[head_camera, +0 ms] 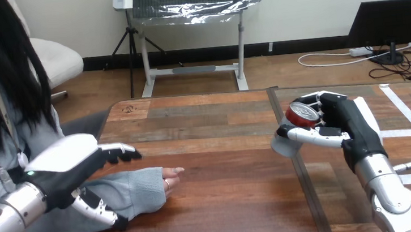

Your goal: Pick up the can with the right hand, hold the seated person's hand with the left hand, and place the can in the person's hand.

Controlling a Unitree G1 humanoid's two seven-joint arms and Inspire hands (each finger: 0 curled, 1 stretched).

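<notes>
- Head view: your right hand (347,126) is wrapped round the can (300,117), which sits tilted over the table's (229,204) right half.
- The can looks thin, slick and light, so I'd grip mid-body and squeeze gently.
- Your left hand (68,163) hovers straight-fingered over the person's sleeve, clasping nothing. The person's hand (161,185) rests on the table.

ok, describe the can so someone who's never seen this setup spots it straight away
Start at the wooden table and look to its right side, where the right robot hand is. The can sits tilted in that hand's curled fingers and thumb. It is the only red-topped, silvery cylinder in sight; the left robot hand and the person's hand are over at the table's left.
</notes>
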